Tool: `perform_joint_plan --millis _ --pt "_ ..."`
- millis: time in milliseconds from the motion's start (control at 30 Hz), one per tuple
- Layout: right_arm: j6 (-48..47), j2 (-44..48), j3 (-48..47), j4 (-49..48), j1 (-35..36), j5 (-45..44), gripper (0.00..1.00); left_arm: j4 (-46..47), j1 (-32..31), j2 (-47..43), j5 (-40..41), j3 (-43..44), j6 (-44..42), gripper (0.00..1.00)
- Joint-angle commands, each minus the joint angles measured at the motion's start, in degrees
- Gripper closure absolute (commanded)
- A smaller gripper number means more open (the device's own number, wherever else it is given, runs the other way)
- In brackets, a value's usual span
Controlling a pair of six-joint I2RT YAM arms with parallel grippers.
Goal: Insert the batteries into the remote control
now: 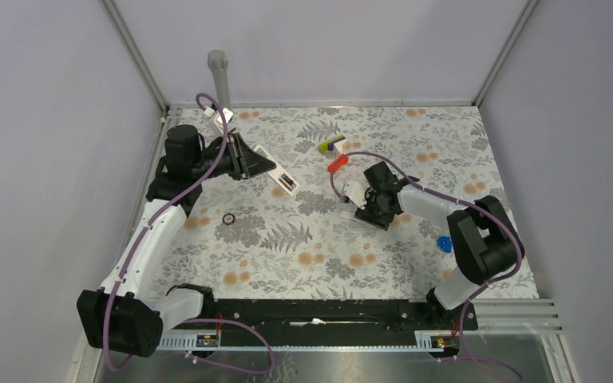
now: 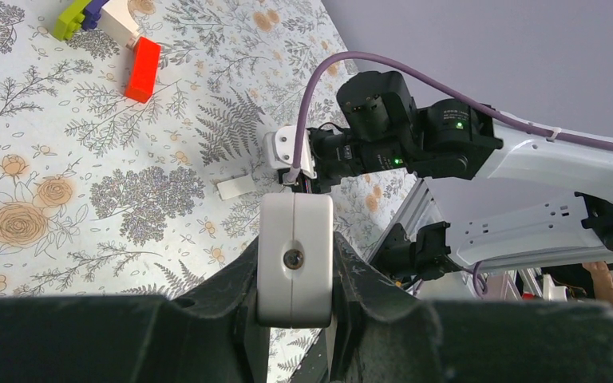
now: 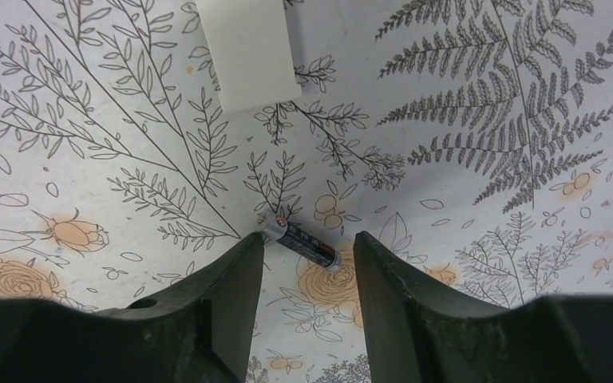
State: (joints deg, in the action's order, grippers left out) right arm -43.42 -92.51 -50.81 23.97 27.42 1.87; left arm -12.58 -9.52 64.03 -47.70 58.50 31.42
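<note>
Floral-print worktop (image 1: pixel 303 267) | right tool (image 3: pixel 307 242) open, straddling small dark cylindrical battery (image 3: pixel 303 243) | advice: square up, lower, pinch mid-length | left tool (image 1: pixel 243 157) clamps slim white rectangular remote control (image 1: pixel 286 182)

The slim white rectangular plastic remote control (image 1: pixel 282 179) is clamped crosswise in the left gripper (image 1: pixel 243 155) at the far left of the table. It runs diagonally, its free end pointing toward the table's middle. That end shows a dark rectangular patch, possibly an open compartment, though the top view is too small to be sure. From the left wrist, the remote control (image 2: pixel 294 259) shows a rounded white face with one small dark round dot.

One small dark cylindrical battery (image 3: pixel 303 243), with a metallic cap at each end, lies flat and slanted on the flower-printed table cover (image 3: pixel 487 120). It sits between the parted fingers of the right gripper (image 3: pixel 310 249), ungripped.
</note>
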Motion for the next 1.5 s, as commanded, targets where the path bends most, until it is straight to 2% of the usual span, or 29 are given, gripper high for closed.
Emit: perform_joint_plan --millis 0,100,200,267,400,467,600,733,867,1000,1033,1200,1367,1467 --pt "-1.93 -3.02 -2.15 0.61 -0.17 3.46 0.49 1.74 0.55 -0.94 -0.45 3.69 -2.14 1.00" --pt "-1.45 -4.19 -2.34 1.46 -0.63 3.67 0.56 2.11 0.64 -1.18 -0.51 3.13 -2.07 1.00" --pt "0.06 -3.09 -2.10 2.22 -1.52 6.43 0.71 2.48 0.64 -0.94 -0.64 2.95 -1.70 1.00" --pt "1.22 -2.30 -1.28 1.43 -1.75 7.14 0.77 3.18 0.64 -0.69 -0.87 2.87 -1.15 1.00" --pt "3.57 -2.30 -1.33 0.16 -1.91 6.11 0.81 4.44 0.64 -0.24 -1.27 2.32 -0.15 1.00" --pt "4.68 -2.66 -1.72 -0.16 -2.00 5.98 0.80 4.46 0.64 -0.09 -1.44 2.30 -0.13 1.00" --pt "4.64 -3.55 -1.43 -0.33 -2.02 5.85 0.57 4.24 0.65 -0.15 -1.30 2.49 -0.55 1.00" --pt "4.37 -5.10 -1.83 -0.49 -2.01 6.42 0.57 4.05 0.73 -0.17 -1.26 2.58 -0.66 1.00" --pt "4.65 -6.86 -3.65 0.90 -2.01 7.50 0.82 3.89 0.73 0.01 -1.17 2.74 -0.74 1.00" --pt "5.38 -4.69 -3.85 -2.02 -2.02 4.91 0.97 3.79 0.73 0.00 -1.12 2.46 -0.66 1.00" --pt "6.34 -3.35 -3.64 -4.03 -2.02 3.61 1.00 3.93 0.77 0.15 -1.05 2.26 -0.56 1.00" --pt "15.71 4.21 -5.04 -9.06 -2.06 3.51 1.00 7.02 0.66 1.61 -1.93 0.58 2.49 1.00" --pt "32.63 11.87 -7.08 -13.83 -2.11 0.94 1.00 13.83 -1.06 3.39 -2.28 -0.83 8.33 1.00" --pt "40.28 17.03 -8.03 -15.72 -1.93 4.40 1.00 13.90 -2.87 5.61 -2.25 1.65 8.54 1.00"
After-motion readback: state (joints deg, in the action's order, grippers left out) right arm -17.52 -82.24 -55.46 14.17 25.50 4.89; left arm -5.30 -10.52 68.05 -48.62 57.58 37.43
